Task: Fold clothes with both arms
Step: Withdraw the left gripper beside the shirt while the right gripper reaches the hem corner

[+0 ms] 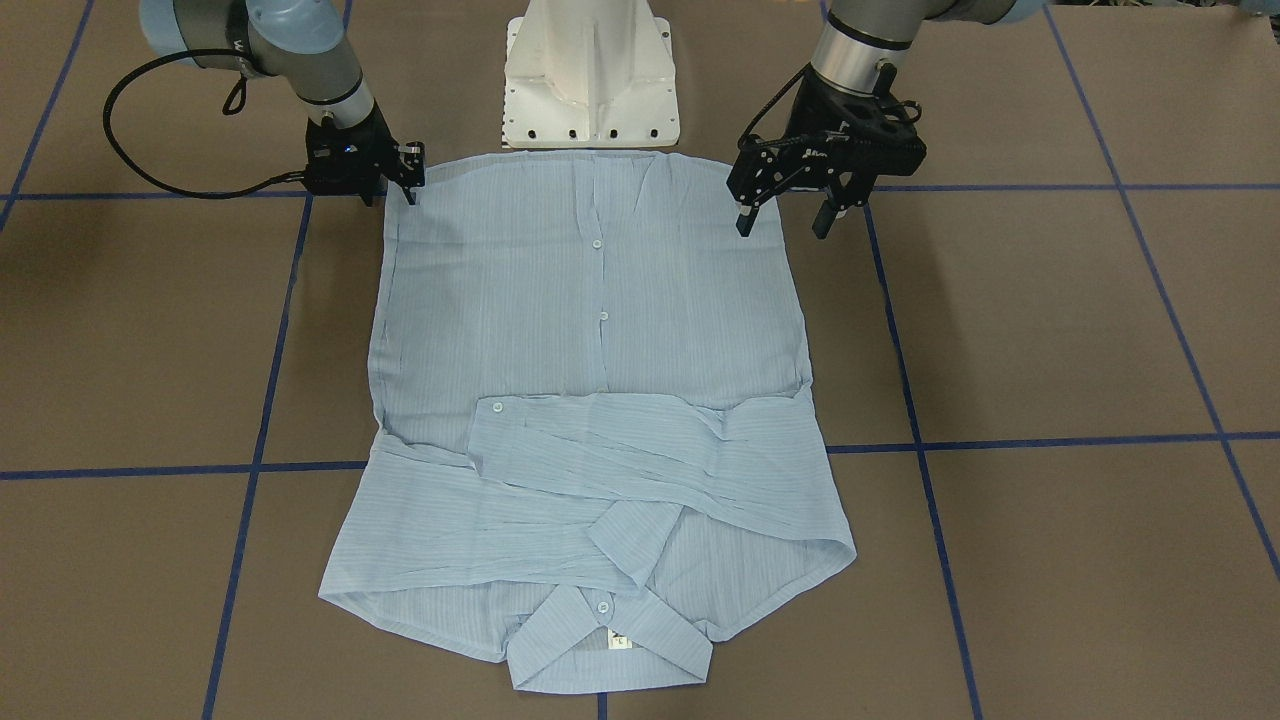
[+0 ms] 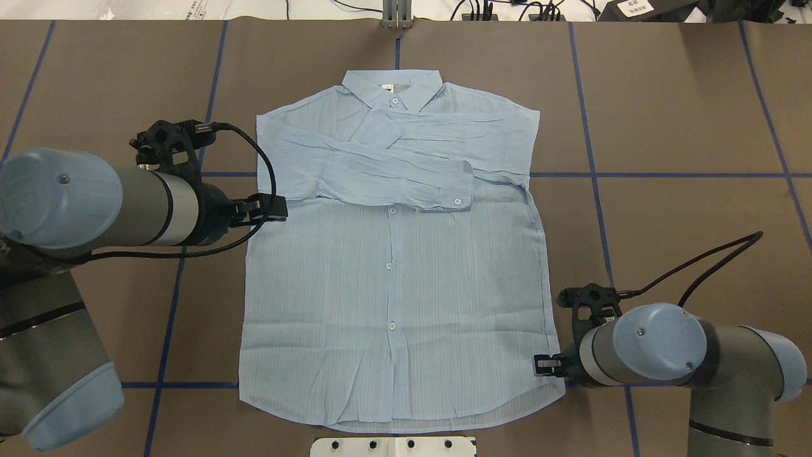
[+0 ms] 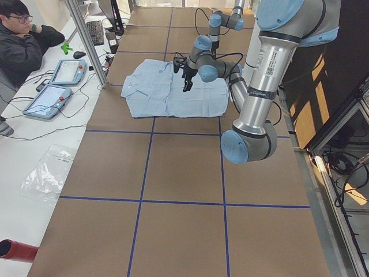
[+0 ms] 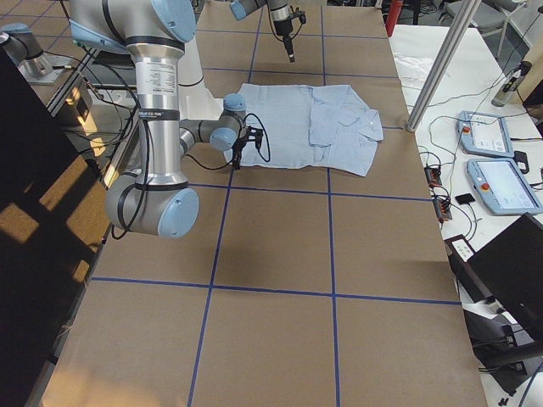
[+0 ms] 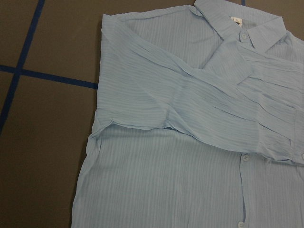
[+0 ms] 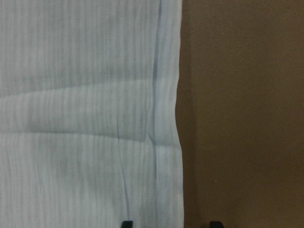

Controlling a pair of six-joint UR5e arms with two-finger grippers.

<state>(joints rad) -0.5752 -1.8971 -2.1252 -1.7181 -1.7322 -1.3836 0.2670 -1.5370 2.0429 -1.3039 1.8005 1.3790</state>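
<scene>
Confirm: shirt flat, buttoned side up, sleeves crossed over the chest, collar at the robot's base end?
Not quite. The collar is at the end far from the base; it is the hem that lies by the base. The overhead view shows it. The rest holds: shirt flat, buttoned side up, sleeves crossed over the chest.

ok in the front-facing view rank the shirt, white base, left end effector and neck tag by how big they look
1. shirt: by far the largest.
2. white base and left end effector: they look about alike, and the base is cut off at the top edge, so I won't rank them.
3. neck tag: smallest.
</scene>
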